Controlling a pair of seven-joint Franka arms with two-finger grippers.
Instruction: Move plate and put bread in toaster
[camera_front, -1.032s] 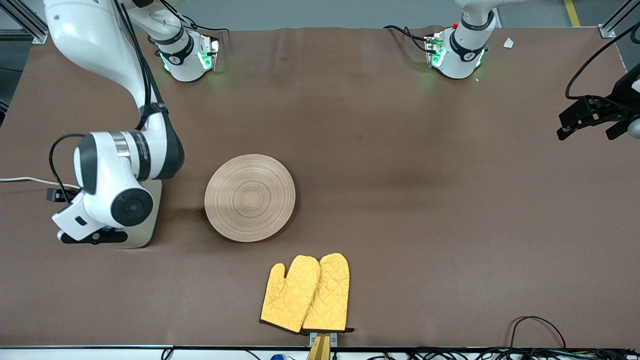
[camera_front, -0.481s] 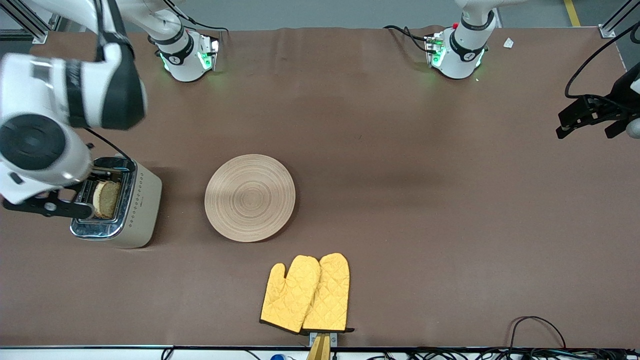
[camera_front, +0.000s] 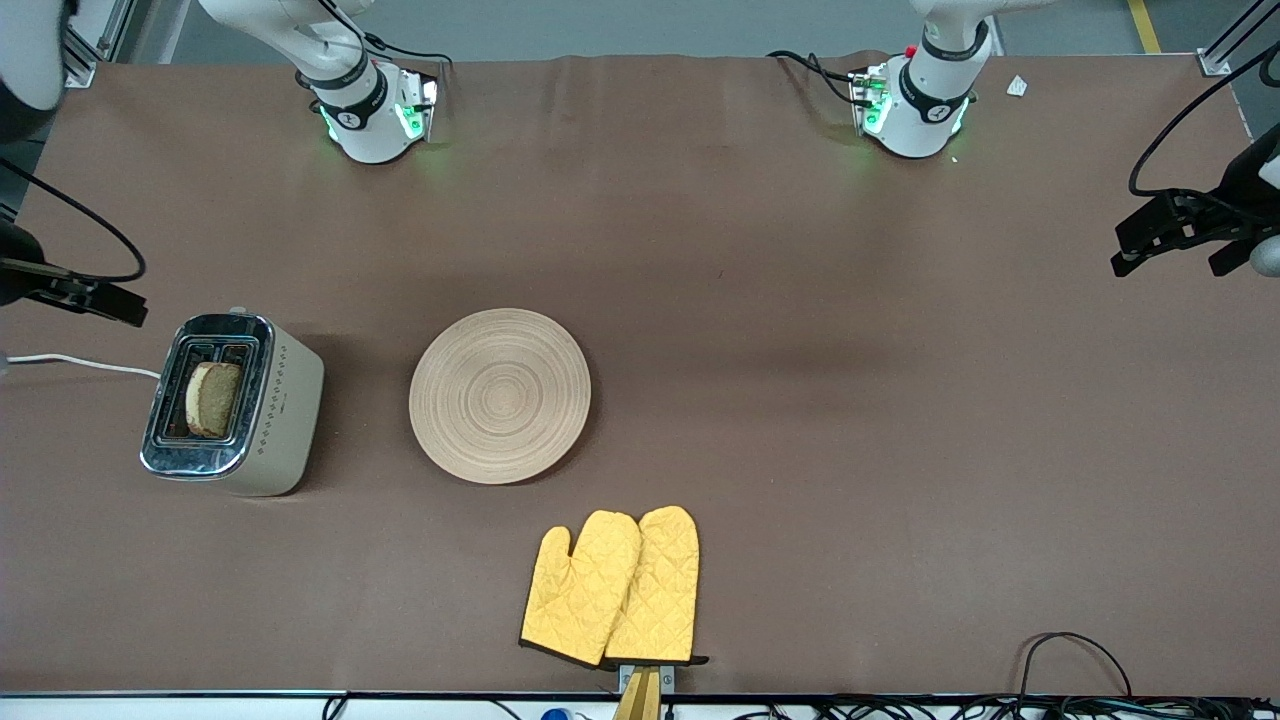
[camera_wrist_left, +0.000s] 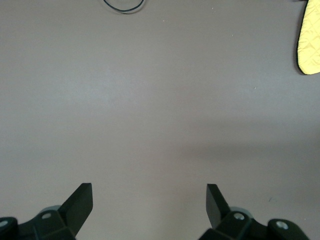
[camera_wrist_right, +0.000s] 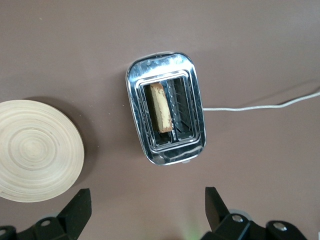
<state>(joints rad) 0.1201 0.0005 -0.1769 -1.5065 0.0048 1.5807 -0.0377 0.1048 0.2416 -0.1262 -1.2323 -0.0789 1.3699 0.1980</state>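
Note:
The cream toaster (camera_front: 285, 400) with a chrome top stands at the right arm's end of the table. The brown bread (camera_front: 213, 398) stands on edge in one of its slots and also shows in the right wrist view as bread (camera_wrist_right: 161, 107) inside the toaster (camera_wrist_right: 166, 65). The wooden plate (camera_front: 500, 395) lies bare beside the toaster, toward the table's middle. My right gripper (camera_front: 95, 298) hangs open and empty, high over the table's edge next to the toaster, with its fingertips wide apart (camera_wrist_right: 148, 210). My left gripper (camera_front: 1170, 248) waits open and empty (camera_wrist_left: 149, 207) over the left arm's end of the table.
A pair of yellow oven mitts (camera_front: 612, 587) lies nearer to the front camera than the plate, at the table's edge. The toaster's white cord (camera_front: 75, 362) runs off the right arm's end. Black cables (camera_front: 1075, 650) loop at the front edge.
My right arm has lifted off the toaster and swung away toward the table's end, uncovering the toaster with the bread in its slot. The left arm has not moved.

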